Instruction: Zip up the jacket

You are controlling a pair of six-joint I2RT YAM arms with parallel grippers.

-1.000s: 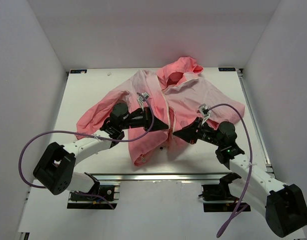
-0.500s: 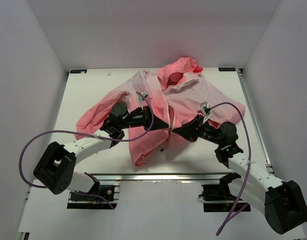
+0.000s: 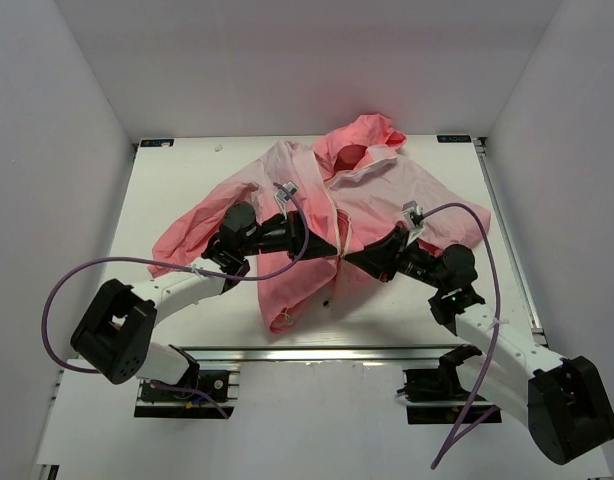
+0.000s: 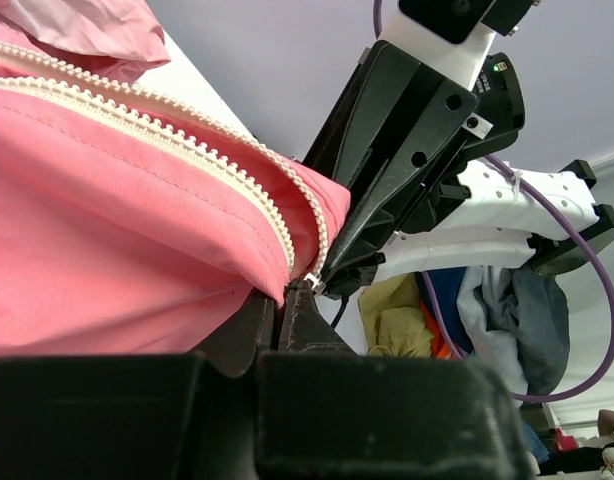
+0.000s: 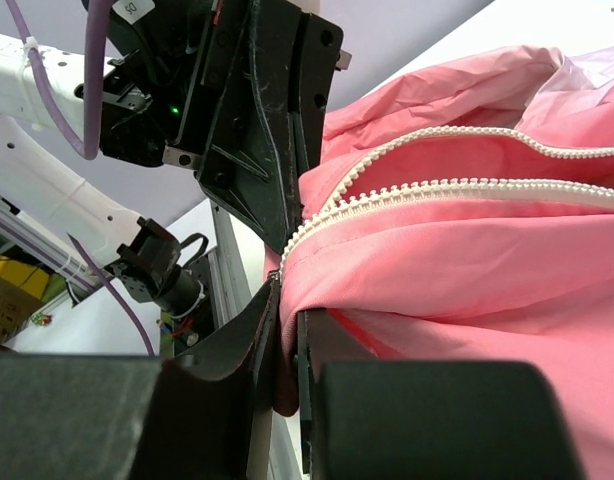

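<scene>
The pink jacket (image 3: pixel 367 185) lies spread on the white table, hood at the back, front open down the middle. My left gripper (image 3: pixel 332 252) and right gripper (image 3: pixel 347 262) meet tip to tip at the lower front opening, lifting the hem well up off the table. In the left wrist view my left gripper (image 4: pixel 284 292) is shut on the jacket's edge at the bottom end of the white zipper teeth (image 4: pixel 277 215). In the right wrist view my right gripper (image 5: pixel 287 300) is shut on a fold of the other front panel (image 5: pixel 457 270), just below its zipper teeth (image 5: pixel 387 195).
The table (image 3: pixel 177 185) has grey walls on three sides and a metal rail (image 3: pixel 317 352) along its near edge. Purple cables loop from both arms. The jacket's left sleeve (image 3: pixel 182 240) lies under my left arm.
My right gripper has risen a little, holding the two front edges together at the bottom of the zipper. The left arm has shifted only slightly.
</scene>
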